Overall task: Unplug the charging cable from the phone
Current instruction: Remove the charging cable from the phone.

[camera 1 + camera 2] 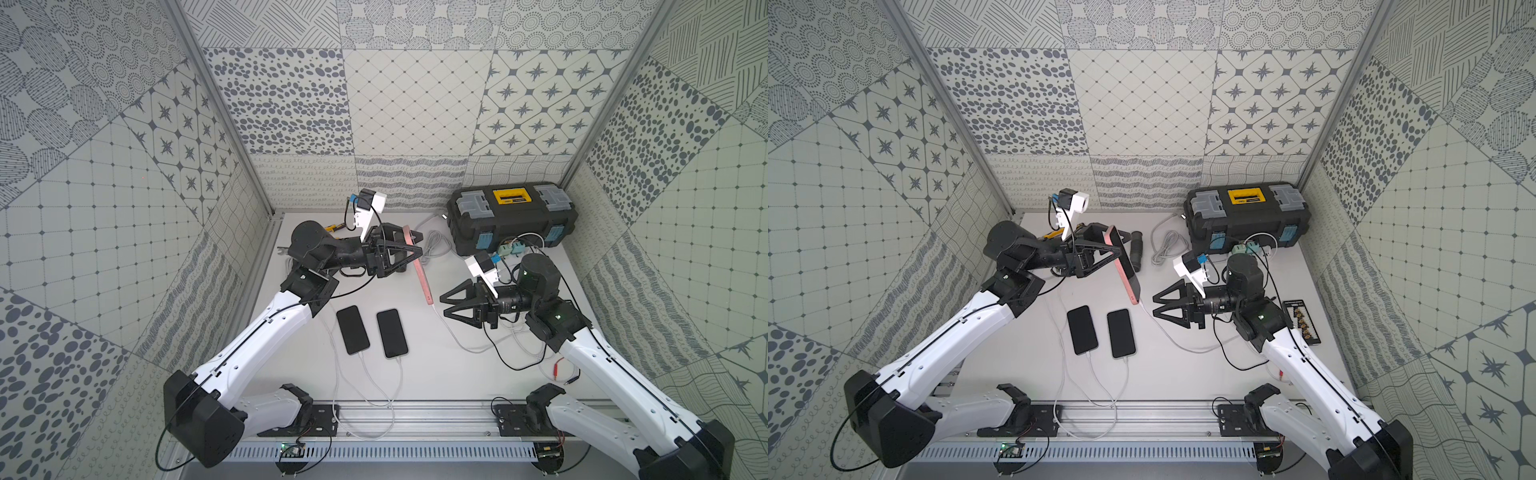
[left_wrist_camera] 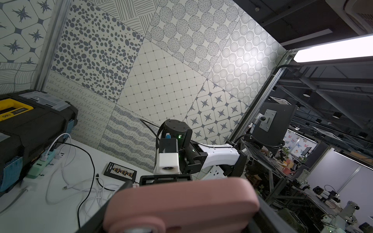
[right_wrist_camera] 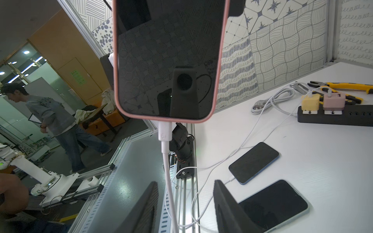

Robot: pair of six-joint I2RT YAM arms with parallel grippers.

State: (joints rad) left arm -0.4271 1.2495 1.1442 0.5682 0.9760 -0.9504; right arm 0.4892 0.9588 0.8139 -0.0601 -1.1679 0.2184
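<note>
Charging cable (image 3: 168,181) is plugged into the low end of the pink-cased phone (image 1: 1125,266), which the left pincer (image 1: 1119,249) grasps aloft and tilted above the desk (image 1: 1183,374). Right pincer (image 3: 181,211) is released, jaws either side of the cable below its plug (image 3: 165,131); next it likely must clench the plug and pull straight along the phone, clear of the dark phones (image 1: 1082,330) beneath

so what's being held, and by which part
Left gripper clamps the pink phone near its top end; right gripper holds nothing, jaws open around the cable.
</note>
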